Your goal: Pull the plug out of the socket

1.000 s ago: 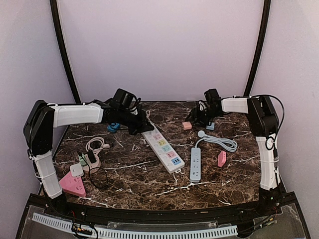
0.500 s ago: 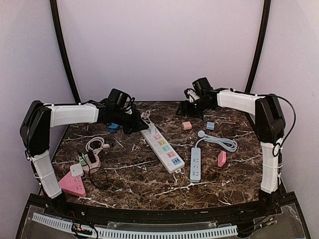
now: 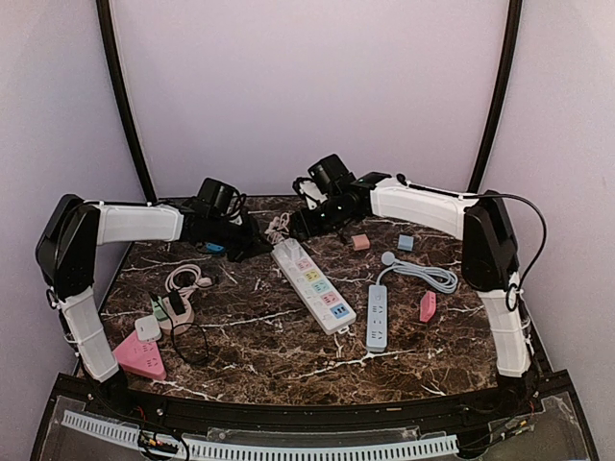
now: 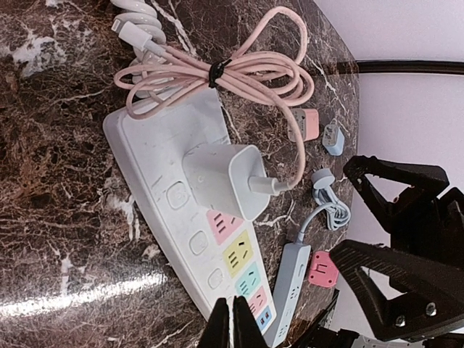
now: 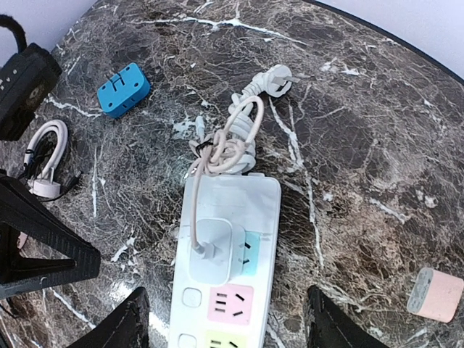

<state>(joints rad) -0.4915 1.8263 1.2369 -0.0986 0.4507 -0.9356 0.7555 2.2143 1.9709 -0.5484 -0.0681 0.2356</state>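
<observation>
The marble table (image 3: 288, 336) fills the top view. The left arm (image 3: 135, 223) reaches in from 9 o'clock and the right arm (image 3: 423, 202) from 2 o'clock. They meet near 12 o'clock, over the far end of the white power strip (image 3: 312, 283).

This strip lies at the centre, running from 11 o'clock to 5 o'clock. The right wrist view cuts off its near end. A grey-blue strip (image 3: 377, 317) lies just beside it at 4 o'clock.

The right gripper (image 5: 228, 304) hangs above the white strip with its jaws spread wide and nothing between them. The left gripper (image 4: 230, 319) shows only two thin tips at 6 o'clock of its own view. They are pressed almost together and hold nothing.

The white charger (image 5: 216, 250) sits plugged into the socket at the strip's 11 o'clock end. Its prongs are hidden inside. From above it is hard to make out between the two wrists.

A pink cable (image 4: 239, 72) runs from the charger into a tied bundle just past that end of the strip. A blue adapter (image 5: 123, 89) lies at 10 o'clock in the right wrist view. A pink adapter (image 3: 360, 242) lies apart at 1 o'clock in the top view.
</observation>
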